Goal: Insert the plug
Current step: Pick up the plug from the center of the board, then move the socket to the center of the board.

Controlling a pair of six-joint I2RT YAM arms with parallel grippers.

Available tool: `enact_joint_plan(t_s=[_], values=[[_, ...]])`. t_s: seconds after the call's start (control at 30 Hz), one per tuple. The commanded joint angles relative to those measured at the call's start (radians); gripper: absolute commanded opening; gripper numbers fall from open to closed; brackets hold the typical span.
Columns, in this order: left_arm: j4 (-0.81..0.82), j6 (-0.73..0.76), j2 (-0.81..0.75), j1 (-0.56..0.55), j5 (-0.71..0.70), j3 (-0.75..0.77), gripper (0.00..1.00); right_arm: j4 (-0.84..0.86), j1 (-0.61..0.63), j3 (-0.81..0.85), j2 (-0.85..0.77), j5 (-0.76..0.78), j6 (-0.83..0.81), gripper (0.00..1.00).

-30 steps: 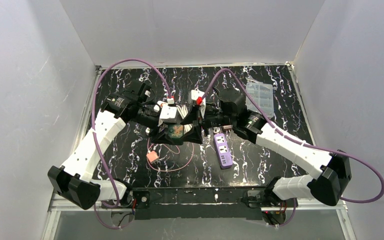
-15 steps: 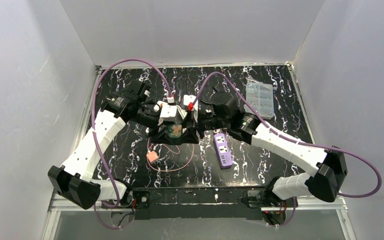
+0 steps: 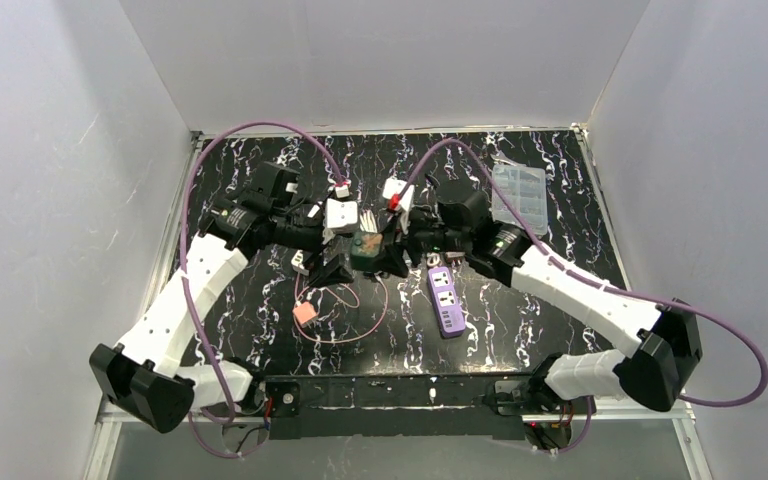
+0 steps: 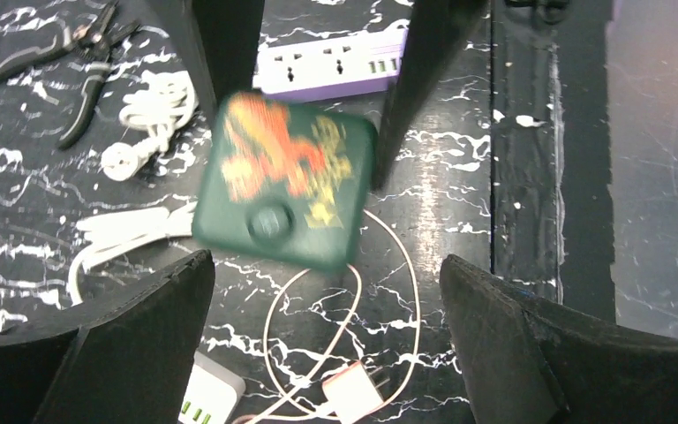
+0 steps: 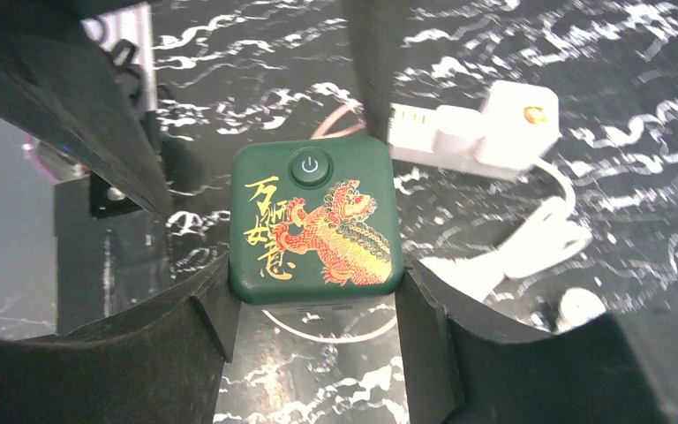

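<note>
left gripper [image 4: 327,305]: fingers spread wide, nothing between them. The pink plug [image 4: 350,395] lies on the table [image 4: 459,203] under that gap, toward the wrist. What look like prongs show on it, and a thin cable [image 4: 274,353] loops off it. Ahead of the left fingertips is the green device [image 5: 315,225], pinched at its lower corners by the right gripper [image 5: 313,296]; it looks lifted. The purple power strip [image 4: 331,66] sits beyond the right fingers, well apart from the plug.

Handling, my read: the plug is small and light with a hard shell. The cable is limp and will drag. Grab the body's flat sides, clear of prongs and cord.

Views:
- Left wrist alone resolves the plug, but blurs the device.
- Right wrist shows the pinch sharply, no plug.
- Top shows plug-to-strip spacing.
</note>
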Motion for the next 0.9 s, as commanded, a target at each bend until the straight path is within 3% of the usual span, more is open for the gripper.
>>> enact_joint_plan(t_s=[0.0, 0.1, 0.23, 0.37, 0.53, 0.63, 0.87], values=[[0.153, -0.164, -0.076, 0.009, -0.124, -0.078, 0.98, 0.01, -0.118, -0.048, -0.084, 0.052, 0.004, 0.12], [0.219, -0.239, -0.114, 0.015, -0.188, -0.129, 0.98, -0.043, -0.213, -0.081, -0.104, 0.115, 0.014, 0.01], [0.261, -0.278, -0.136, 0.015, -0.199, -0.18, 0.98, -0.154, -0.244, -0.145, -0.12, 0.356, 0.045, 0.01], [0.234, -0.27, -0.078, 0.016, -0.173, -0.168, 0.98, -0.227, -0.244, -0.212, -0.168, 0.631, 0.189, 0.01], [0.217, -0.251, -0.015, 0.016, -0.138, -0.15, 0.98, -0.323, -0.244, -0.286, -0.243, 0.866, 0.329, 0.01], [0.216, -0.271, 0.003, 0.015, -0.118, -0.14, 0.98, -0.389, -0.244, -0.301, -0.242, 0.894, 0.383, 0.01], [0.217, -0.281, -0.01, 0.014, -0.115, -0.135, 0.98, -0.487, -0.236, -0.34, -0.177, 0.771, 0.47, 0.01]])
